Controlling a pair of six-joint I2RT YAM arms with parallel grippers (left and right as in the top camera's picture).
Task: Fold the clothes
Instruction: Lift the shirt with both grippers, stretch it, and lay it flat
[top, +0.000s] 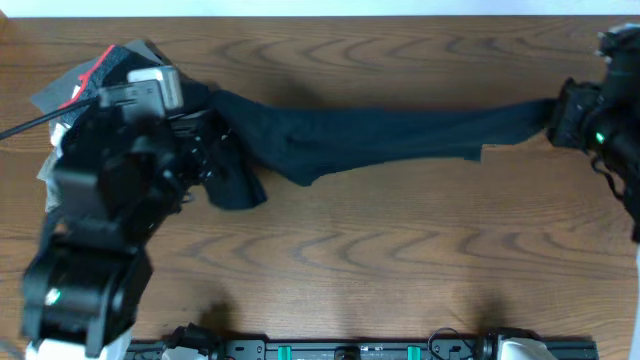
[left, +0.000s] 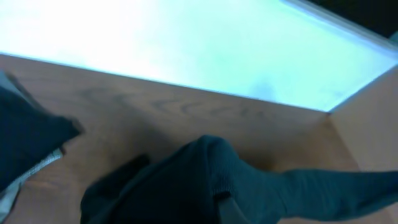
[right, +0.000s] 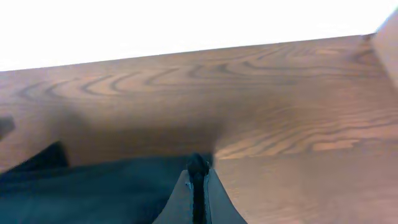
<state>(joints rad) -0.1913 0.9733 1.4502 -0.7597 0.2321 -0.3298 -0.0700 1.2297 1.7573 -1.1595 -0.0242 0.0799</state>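
Spreading step: left tool (top: 205, 138) and right tool (top: 556, 118) each clamp the black T-shirt (top: 400, 135), stretched between them. Next move probably calls for laying it flat on the worktop (top: 400, 260).

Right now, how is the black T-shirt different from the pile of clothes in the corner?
The black soft-fabric T-shirt is stretched out long across the brown wooden table; the grey, white and red-trimmed folded garments sit in a small stack. The T-shirt is one dark colour; the stack mixes several. Both are soft cloth.
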